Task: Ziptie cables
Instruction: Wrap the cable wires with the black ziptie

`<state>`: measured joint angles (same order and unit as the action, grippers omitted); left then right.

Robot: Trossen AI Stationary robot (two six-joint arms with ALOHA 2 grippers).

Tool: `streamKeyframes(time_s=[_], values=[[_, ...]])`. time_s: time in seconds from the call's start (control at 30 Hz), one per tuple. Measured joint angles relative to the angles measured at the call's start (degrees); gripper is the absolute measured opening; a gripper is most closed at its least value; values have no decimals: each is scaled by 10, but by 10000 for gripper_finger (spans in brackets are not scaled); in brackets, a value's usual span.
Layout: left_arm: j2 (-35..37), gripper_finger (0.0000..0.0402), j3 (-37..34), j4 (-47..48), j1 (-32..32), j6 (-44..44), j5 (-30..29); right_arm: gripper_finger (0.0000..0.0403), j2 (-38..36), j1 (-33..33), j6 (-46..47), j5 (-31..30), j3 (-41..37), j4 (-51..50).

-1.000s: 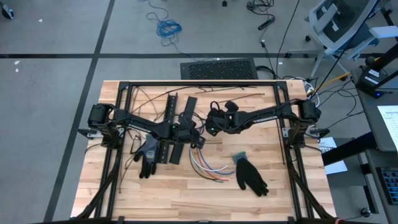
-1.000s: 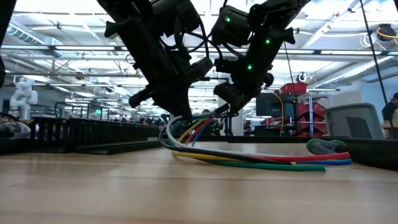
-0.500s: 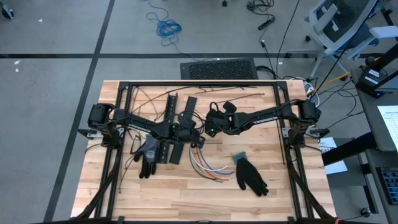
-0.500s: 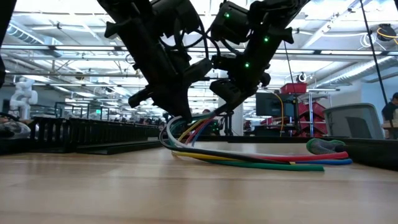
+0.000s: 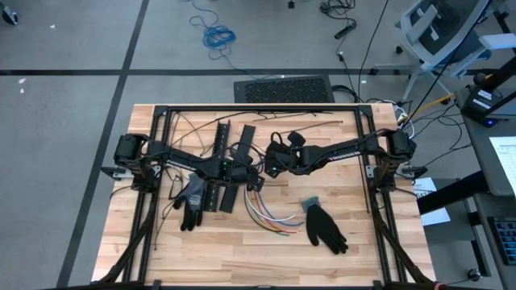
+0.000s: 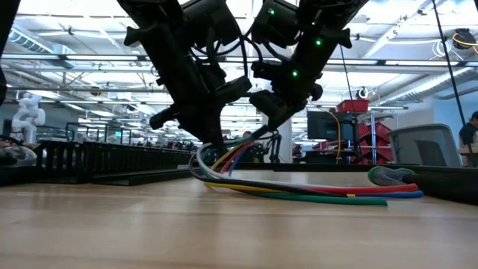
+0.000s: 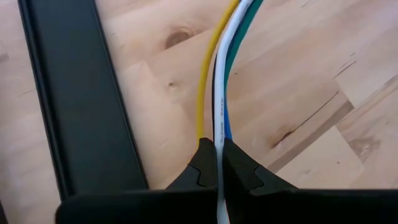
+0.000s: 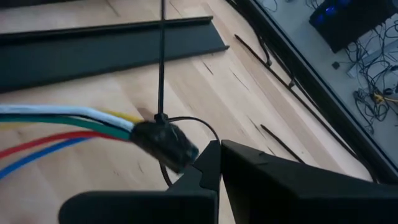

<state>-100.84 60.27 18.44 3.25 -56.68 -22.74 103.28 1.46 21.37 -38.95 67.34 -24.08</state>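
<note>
Cables (image 5: 270, 216) lie near the middle of the worktop (image 5: 363, 250), fanned out toward the near edge in the high view; at their far end they gather into one bundle and rise off the wood.

Left hand (image 7: 217, 167) — clenched on that gathered end. Left wrist view: white, yellow, green and blue strands run straight up between the two dark fingertips (image 7: 202, 165). A black smooth strip (image 7: 81, 99) lies flat on the wood just beside them.

Right hand (image 8: 214, 163) — clenched, just beside the left one over the centre of the worktop. Right wrist view: a thin black ziptie (image 8: 161, 62) loops round the bundle end and its tail stands up from the loop; the loop's lower part passes close to the fingertips, but whether it is pinched I cannot tell.

Low view: both arms come down together onto the raised cable end; remaining length trails flat along the wood.

Two dark gloves (image 5: 324, 228) lie on the worktop, one either side of the cables.
</note>
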Motion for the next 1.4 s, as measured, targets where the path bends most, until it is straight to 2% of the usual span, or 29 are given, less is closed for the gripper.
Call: streamKeyframes(time_s=[1.0, 1.4], values=[[0, 4, 0, 36, -3, 0, 0, 0, -8, -17, 7, 16, 7, -17], [-3, 4, 0, 51, -3, 1, 0, 0, -8, -39, 3, 15, 43, -27]])
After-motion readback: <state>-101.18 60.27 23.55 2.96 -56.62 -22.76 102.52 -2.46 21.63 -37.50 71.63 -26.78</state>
